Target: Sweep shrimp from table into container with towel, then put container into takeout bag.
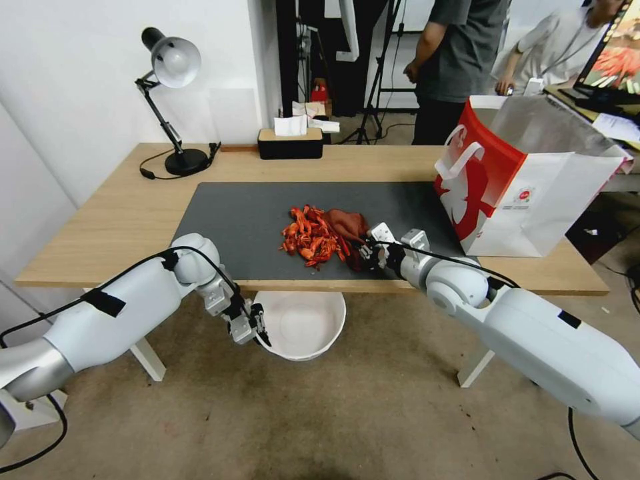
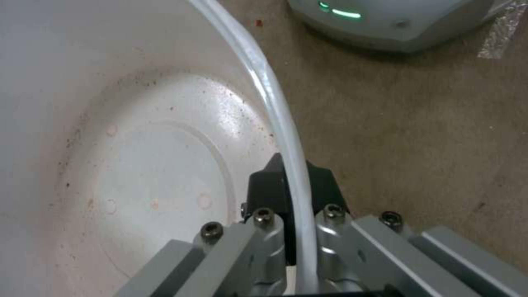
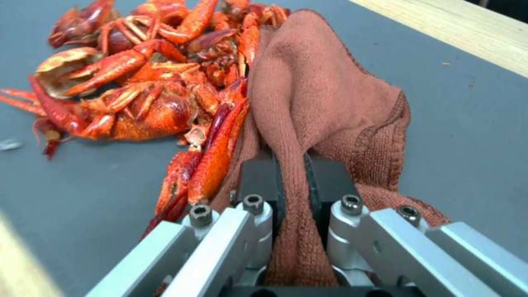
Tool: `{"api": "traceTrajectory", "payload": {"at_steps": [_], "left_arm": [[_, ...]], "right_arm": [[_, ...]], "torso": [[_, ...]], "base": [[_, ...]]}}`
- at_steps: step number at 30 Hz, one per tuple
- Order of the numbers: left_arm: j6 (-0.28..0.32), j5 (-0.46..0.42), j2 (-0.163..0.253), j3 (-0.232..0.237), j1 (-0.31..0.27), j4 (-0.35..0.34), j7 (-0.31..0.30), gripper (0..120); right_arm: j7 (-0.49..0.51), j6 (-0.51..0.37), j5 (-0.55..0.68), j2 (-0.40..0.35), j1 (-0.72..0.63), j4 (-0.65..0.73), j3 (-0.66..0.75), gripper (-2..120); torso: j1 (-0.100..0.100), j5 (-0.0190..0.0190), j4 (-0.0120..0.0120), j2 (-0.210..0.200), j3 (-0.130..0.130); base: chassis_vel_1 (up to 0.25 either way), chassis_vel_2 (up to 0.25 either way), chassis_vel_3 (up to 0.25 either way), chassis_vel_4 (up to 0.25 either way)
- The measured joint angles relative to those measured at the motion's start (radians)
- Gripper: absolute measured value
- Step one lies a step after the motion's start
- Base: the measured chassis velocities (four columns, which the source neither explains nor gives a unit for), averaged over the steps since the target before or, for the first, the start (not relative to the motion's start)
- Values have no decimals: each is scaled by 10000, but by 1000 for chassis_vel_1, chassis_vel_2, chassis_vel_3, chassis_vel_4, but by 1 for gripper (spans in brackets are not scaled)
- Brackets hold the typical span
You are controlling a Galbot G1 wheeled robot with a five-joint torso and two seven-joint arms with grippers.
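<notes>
Nearest to us, our left gripper (image 1: 257, 327) hung below the front edge of the table (image 1: 120, 220), its fingers (image 2: 275, 181) pinched on the thin rim of the container (image 1: 303, 327). The white bowl sat in the air under the table edge, just beneath the mat's front border, and its inside (image 2: 137, 165) showed faint reddish specks.

A little farther, our right gripper (image 1: 365, 252) rested low on the dark grey mat (image 1: 227, 213), its fingers (image 3: 258, 177) clamped on a fold of the towel (image 3: 319, 95). The rust-red cloth bunched up ahead of the gripper and pressed against the shrimp (image 1: 313, 237). In the right wrist view the shrimp (image 3: 148, 86) lay in a loose heap on the mat, touching the towel's side, with a few claws reaching back beside the gripper.

Beyond, on the table's right end, the takeout bag (image 1: 520, 180) stood upright and open, its silvery lining showing. At the far edge we saw a black desk lamp (image 1: 170, 100) on the left and a tissue box (image 1: 290, 140) near the middle.
</notes>
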Motion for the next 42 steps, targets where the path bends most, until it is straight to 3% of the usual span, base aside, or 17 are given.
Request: {"api": "traceTrajectory", "payload": {"at_steps": [21,42], "left_arm": [[-31,-20,-31,46,-192,222,-195,0],[-36,-180,-1,80,-295,121,-288,0]], "right_arm": [[-52,-9,-44,-680,-1239,1414,457,5],[-48,-21,-269,-802,-2040,2323,547,5]], "torso": [[0,-1,1,0,-1],[0,0,2,0,0]], "base": [[0,0,0,0],[0,0,0,0]]}}
